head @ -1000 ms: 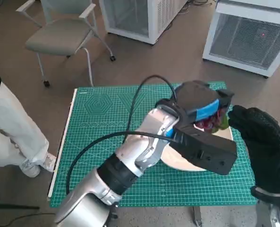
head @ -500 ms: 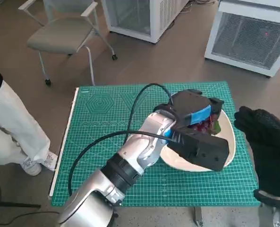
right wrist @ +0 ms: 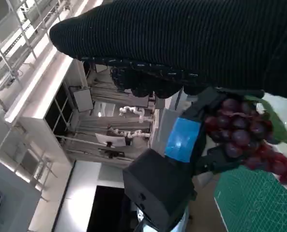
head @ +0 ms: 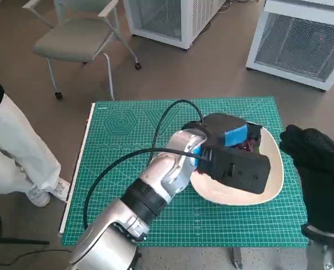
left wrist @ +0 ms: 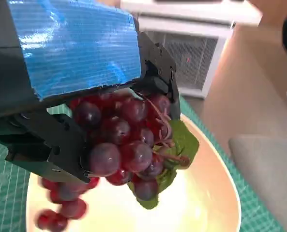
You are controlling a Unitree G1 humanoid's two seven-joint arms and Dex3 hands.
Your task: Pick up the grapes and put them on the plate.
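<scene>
My left hand point(head: 230, 135) holds a bunch of dark red grapes point(left wrist: 121, 142) with green leaves, low over the cream plate point(head: 272, 174) at the mat's right side. In the left wrist view the bunch hangs from the black fingers point(left wrist: 155, 63), its lowest grapes close to or touching the plate point(left wrist: 206, 193). The right wrist view shows the left hand point(right wrist: 182, 137) and the grapes point(right wrist: 240, 130) from the side. My gloved right hand point(head: 319, 169) hovers beside the plate's right edge with nothing in it, its fingers curled together.
A green cutting mat point(head: 127, 146) covers the small table. A grey chair point(head: 76, 42) stands behind the table on the left. White cabinets point(head: 302, 39) stand behind on the right. A person's leg in white trousers point(head: 14, 152) is at the left.
My left hand has come down with the grapes, from above the plate to low over it. The right hand has stayed beside the plate. The camera has shifted slightly.
</scene>
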